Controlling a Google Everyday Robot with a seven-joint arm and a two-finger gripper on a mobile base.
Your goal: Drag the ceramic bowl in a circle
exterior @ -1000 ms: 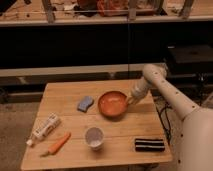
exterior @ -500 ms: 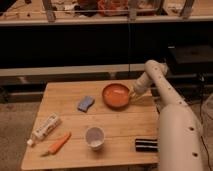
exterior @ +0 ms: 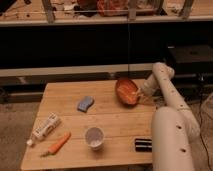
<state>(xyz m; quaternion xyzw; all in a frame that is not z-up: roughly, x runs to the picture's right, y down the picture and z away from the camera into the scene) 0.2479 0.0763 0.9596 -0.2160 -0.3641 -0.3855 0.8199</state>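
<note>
Camera view: ceramic bowl (exterior: 126,91) sits at the far right of the wooden table (exterior: 116,124), close to the far edge. It looks tilted, with its paler inside facing left and toward the camera. Gripper (exterior: 139,94) is at the bowl's right rim, touching or overlapping it. The pincer is clamped on the rim. White arm (exterior: 169,98) comes in from the right, bends down to the bowl from an elbow by the far right table corner, and its thick lower section covers the near right corner. Left of the bowl, well apart, a blue sponge (exterior: 85,103) lies flat around mid-table. Small white cup (exterior: 94,137) stands upright near the near edge, roughly centre. Carrot (exterior: 59,144) lies diagonally to the left of the cup, near the near edge. White tube-like package (exterior: 46,126) lies diagonally at the left edge, just beyond the carrot. Dark flat packet (exterior: 143,144) lies at the near right, just beside the arm's lower section, apart from the cup.
</note>
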